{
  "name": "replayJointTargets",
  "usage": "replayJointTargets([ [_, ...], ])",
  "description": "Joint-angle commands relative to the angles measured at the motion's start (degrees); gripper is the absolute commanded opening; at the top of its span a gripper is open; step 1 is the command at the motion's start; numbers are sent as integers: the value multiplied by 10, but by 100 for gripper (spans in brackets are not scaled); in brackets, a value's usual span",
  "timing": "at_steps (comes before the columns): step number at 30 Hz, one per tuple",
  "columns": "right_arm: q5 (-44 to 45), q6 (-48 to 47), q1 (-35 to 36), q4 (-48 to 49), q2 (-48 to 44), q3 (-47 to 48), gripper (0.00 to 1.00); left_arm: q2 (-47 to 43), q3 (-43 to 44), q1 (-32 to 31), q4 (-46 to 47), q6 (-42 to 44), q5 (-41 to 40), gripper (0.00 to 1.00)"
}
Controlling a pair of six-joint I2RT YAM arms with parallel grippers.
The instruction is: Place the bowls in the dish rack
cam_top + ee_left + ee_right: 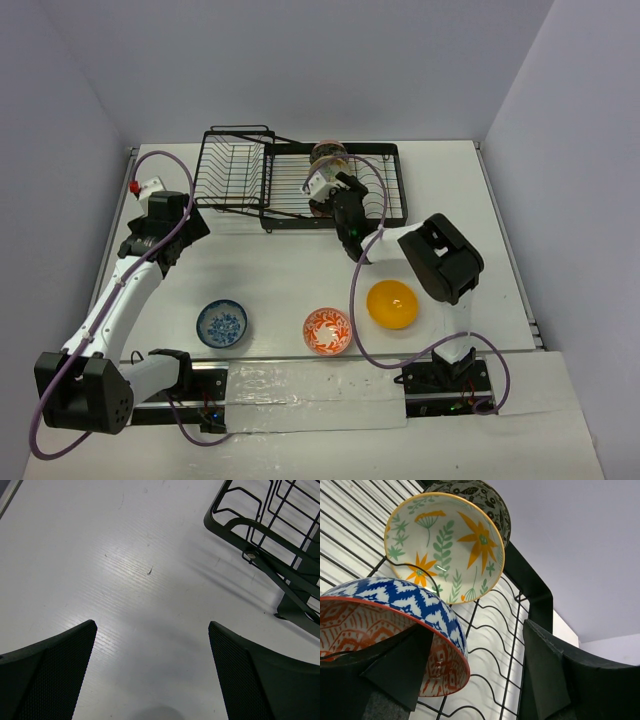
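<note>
Heads up on the right gripper point(479, 645): its jaws are spread wide and not clamping anything. One finger point(395, 675) sits right at the mouth of the zigzag bowl point(395, 605), which has blue outside and a red pattern inside. I can't tell if they're touching.

That bowl is on edge in the dish rack point(392, 152), just beside the leaf bowl point(445, 550), with the grey-black bowl point(485, 500) behind that.

My worry is the exit. If you pull back at an angle, that finger could hook the rim and drag the bowl out of the dividers point(487, 630). It could also tip it into the leaf bowl, and then all three might go like dominoes. I'd back out straight along the finger line.

Your left gripper point(152, 675) is also wide open and empty, hovering over the table point(100, 555) near the rack's corner.

The blue bowl point(221, 323), floral bowl point(327, 331) and orange-yellow bowl point(392, 304) are on the table, not yet loaded.
</note>
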Motion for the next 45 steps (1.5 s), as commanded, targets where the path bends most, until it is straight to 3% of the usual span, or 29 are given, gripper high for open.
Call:
replayJointTargets([
  [1,5,9,-6,-16,-41,20,80,-16,11,3,6,-1,4,99],
  [11,-4,39,-9,-113,-81,31,89,-18,10,6,8,-1,6,99],
  [15,-12,62,-9,-151,-94,41,99,-18,9,7,8,0,8,99],
  [23,-35,95,-8,-287,-111,85,100,-26,8,7,10,0,6,99],
  [38,-79,201,-8,-450,-174,113,100,-32,5,7,12,0,3,99],
  [45,-133,346,-2,-574,-252,150,100,-32,2,7,13,-3,-6,99],
])
